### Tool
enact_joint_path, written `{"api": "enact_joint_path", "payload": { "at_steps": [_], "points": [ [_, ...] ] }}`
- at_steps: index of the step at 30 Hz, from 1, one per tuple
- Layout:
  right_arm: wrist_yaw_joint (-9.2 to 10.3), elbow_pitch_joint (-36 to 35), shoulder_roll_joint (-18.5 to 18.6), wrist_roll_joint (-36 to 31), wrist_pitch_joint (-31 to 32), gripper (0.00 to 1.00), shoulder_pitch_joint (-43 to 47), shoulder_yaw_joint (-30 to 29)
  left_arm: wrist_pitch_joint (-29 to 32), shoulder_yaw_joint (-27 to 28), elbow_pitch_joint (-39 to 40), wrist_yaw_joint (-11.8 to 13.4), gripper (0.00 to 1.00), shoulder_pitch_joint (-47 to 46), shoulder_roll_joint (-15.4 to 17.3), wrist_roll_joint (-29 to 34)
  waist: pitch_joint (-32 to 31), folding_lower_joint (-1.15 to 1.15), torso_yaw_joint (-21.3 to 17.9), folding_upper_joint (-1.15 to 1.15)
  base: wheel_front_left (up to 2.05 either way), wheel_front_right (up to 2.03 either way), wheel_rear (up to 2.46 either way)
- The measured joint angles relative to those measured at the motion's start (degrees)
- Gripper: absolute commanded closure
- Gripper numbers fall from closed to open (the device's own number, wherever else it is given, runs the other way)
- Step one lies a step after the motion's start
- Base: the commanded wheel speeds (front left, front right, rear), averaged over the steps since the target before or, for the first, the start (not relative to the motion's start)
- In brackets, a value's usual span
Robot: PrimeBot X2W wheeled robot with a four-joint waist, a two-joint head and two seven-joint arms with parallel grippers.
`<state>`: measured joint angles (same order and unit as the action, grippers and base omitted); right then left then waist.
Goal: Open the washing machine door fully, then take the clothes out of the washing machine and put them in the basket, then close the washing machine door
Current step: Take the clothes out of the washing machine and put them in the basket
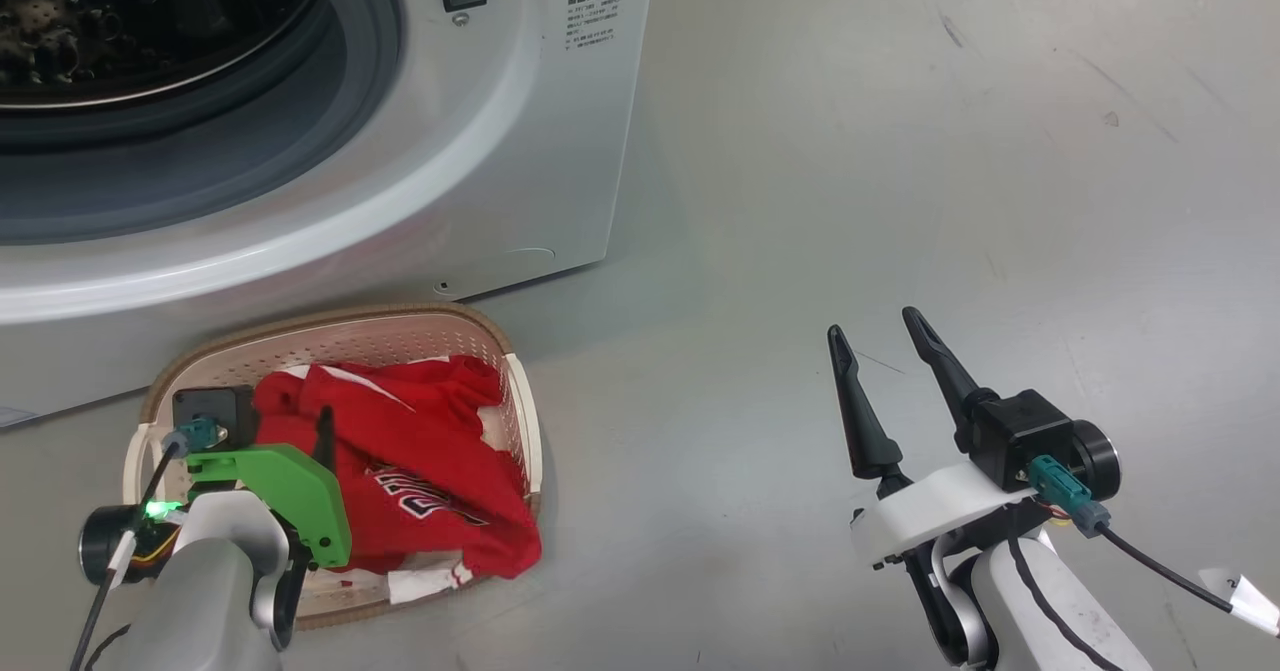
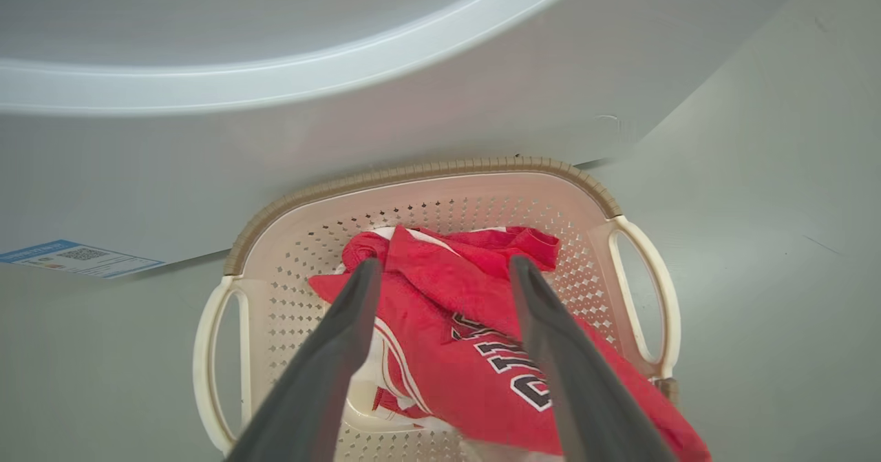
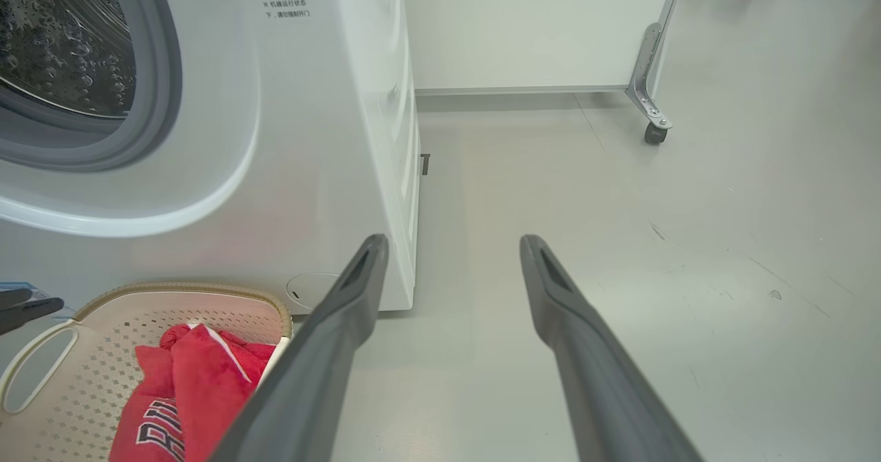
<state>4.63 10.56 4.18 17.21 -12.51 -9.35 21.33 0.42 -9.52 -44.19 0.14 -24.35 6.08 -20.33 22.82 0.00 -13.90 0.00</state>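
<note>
Left tool [image 2: 446, 262] hangs over the basket [image 1: 400, 317] with its fingers spread wide and nothing between them. The clothes [image 1: 420, 451], a red jersey with white lettering plus a bit of white fabric, lie heaped in the basket beneath it, one red corner draped over the near rim. Right tool [image 1: 873, 323] is just as wide and empty, held over bare floor [image 1: 800, 201] well off to the side. The basket sits on the floor close against the front of the washing machine [image 1: 520, 151], below its uncovered mouth.

I judge the unloading step to be at or near its end: what I can see of the steel drum [image 1: 100, 21] looks bare, though much of it is out of my sight. Next I want to lift the left arm straight up so no finger snags the cloth, check the drum for leftovers, then find the washing machine door and swing it shut.
</note>
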Motion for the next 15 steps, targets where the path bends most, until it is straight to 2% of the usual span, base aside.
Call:
{"api": "enact_joint_path", "payload": {
  "at_steps": [15],
  "points": [
    [0.22,2.1,0.1,0.1,-0.7,0.0,-0.7,-1.7,-8.5,-1.8,-2.0,-1.8,0.0,-1.0,-0.4,1.8,-2.1,0.0,2.0,0.0,0.0,0.0,0.0]
  ]
}}
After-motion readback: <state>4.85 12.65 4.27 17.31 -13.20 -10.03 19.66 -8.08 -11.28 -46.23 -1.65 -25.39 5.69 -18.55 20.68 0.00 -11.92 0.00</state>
